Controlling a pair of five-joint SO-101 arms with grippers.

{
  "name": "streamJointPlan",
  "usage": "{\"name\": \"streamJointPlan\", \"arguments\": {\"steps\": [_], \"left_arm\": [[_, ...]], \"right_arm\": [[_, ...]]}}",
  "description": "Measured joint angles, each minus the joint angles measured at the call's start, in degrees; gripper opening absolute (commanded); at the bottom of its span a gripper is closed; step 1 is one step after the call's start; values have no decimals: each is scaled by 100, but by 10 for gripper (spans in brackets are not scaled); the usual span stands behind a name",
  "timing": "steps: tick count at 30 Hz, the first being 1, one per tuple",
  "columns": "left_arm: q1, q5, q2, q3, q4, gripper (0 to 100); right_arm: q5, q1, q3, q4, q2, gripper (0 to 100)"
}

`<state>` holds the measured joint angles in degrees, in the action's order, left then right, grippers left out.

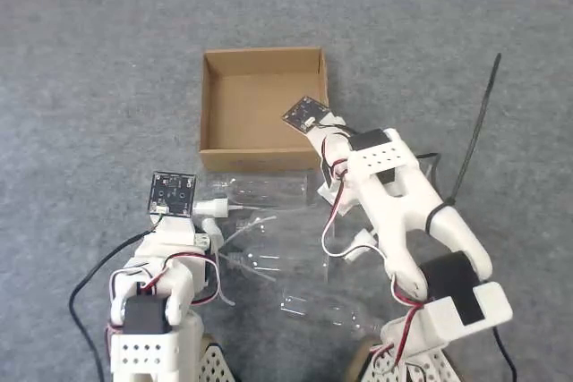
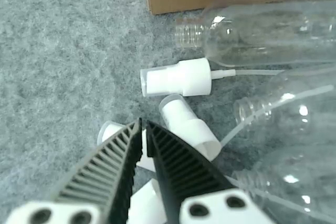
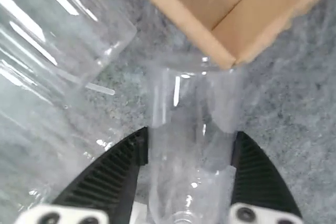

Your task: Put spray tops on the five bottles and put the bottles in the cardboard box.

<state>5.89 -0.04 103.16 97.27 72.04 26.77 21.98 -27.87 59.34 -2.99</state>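
- High view: the box [image 1: 207,105] sits open side up on the grey mat [image 1: 89,87].
- At least four clear bottles lie on their sides on the near side of the box. The first bottle [image 1: 269,190] is just beside the box's near wall, the second bottle [image 1: 277,252] is farther from it, the third bottle [image 1: 331,309] is farther still, and the fourth bottle is farthest.
- A white spray top [image 1: 213,207] lies off the box's near left corner, at the neck end of the first bottle.
- The left arm [image 1: 170,248] stands well clear of the box on that same side. The right arm [image 1: 394,194] stretches to the box's near right corner.
- Left wrist view: the left claw [image 2: 145,125] has its jaws together, apart from a thin slit, and grips nothing.
- The straight top [image 2: 178,77] lies between the claw's tips and the box, with its thin tube trailing away.
- The tilted top [image 2: 189,129] lies just beside one jaw.
- The hidden top [image 2: 109,131] peeps out from behind the other jaw.
- The bottle nearest the box has a bare, uncapped neck.
- Right wrist view: the right claw [image 3: 190,135] has its jaws spread and closing on both sides of a bottle [image 3: 189,177]. The far end of this bottle reaches the box's corner.
- This may be the first bottle, but the clear plastic makes that hard to confirm.
- The side bottle [image 3: 47,51] lies close alongside, also near the box's wall.
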Motion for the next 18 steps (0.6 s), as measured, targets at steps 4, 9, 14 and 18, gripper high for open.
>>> {"name": "streamJointPlan", "arguments": {"steps": [4, 9, 14, 18], "left_arm": [[0, 0, 0, 0, 0, 12], [0, 0, 0, 0, 0, 12], [0, 0, 0, 0, 0, 12], [0, 0, 0, 0, 0, 12]], "right_arm": [[0, 0, 53, 0, 0, 9], [220, 0, 53, 0, 0, 7], [246, 9, 53, 308, 273, 7], [88, 18, 53, 580, 765, 7]]}}
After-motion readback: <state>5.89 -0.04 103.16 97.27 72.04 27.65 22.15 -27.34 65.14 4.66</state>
